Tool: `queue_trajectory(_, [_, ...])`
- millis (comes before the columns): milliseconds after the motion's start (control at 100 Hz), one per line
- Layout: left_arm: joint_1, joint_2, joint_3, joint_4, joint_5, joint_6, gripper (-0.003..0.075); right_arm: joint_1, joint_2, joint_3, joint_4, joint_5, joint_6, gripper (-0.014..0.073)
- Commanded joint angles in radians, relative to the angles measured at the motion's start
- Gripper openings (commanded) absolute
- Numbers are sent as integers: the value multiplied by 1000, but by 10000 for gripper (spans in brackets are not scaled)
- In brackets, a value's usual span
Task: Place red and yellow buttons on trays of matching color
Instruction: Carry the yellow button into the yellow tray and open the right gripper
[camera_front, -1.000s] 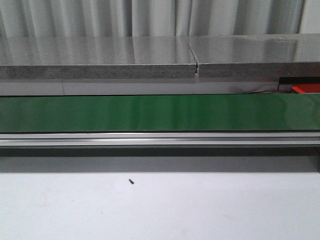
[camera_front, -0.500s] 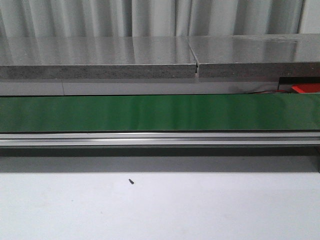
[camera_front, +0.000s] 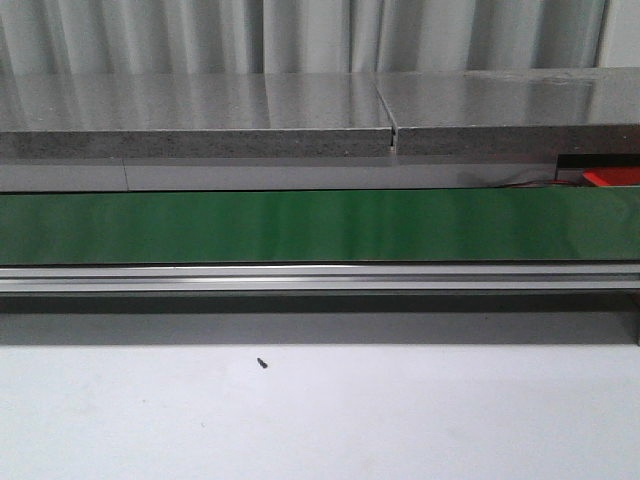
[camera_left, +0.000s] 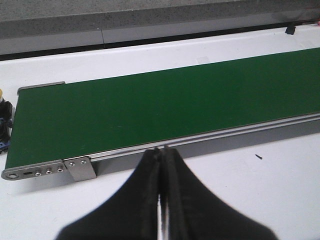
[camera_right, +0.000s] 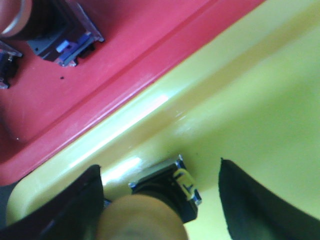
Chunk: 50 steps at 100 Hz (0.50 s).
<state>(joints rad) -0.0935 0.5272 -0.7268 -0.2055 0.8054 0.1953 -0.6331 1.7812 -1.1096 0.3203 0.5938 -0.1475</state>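
Trays number two, both seen in the right wrist view: one yellow tray (camera_right: 260, 100) and one red tray (camera_right: 125, 60), lying side by side with their rims touching. One green conveyor belt (camera_front: 320, 226) runs across the white table (camera_front: 320, 420), with one grey stone-like ledge (camera_front: 200, 115) behind it in the front view; no arm appears there. Left gripper (camera_left: 161, 155) hovers above the table just in front of the belt's metal rail, its two black fingers pressed together with nothing between them. Right gripper (camera_right: 160, 200) hangs over the yellow tray with its two fingers spread apart; between them one yellow-capped button (camera_right: 150, 215) sits on the tray floor near the rim, touched by neither finger. One button (camera_right: 50, 25) lies fully in the red tray, and part of another shows at the picture's edge; cap colours cannot be told. One small dark screw (camera_front: 262, 363) lies on the table.
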Motion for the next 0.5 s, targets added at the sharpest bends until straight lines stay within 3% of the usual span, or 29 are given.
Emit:
queue_trajectory(0, [-8, 6, -27, -15, -73, 1, -19, -6, -76, -25, 17, -23, -2, 507])
queue_trajectory(260, [-8, 6, -27, -15, -73, 1, -19, 3, -219, -25, 16, -1, -25, 481])
queue_trajectory(360, [-8, 6, -27, -15, -73, 1, -19, 41, -287, -25, 16, 7, -40, 388])
queue_trajectory(490, [-8, 6, -27, -15, -73, 1, -19, 126, -378, -25, 14, 34, -49, 195])
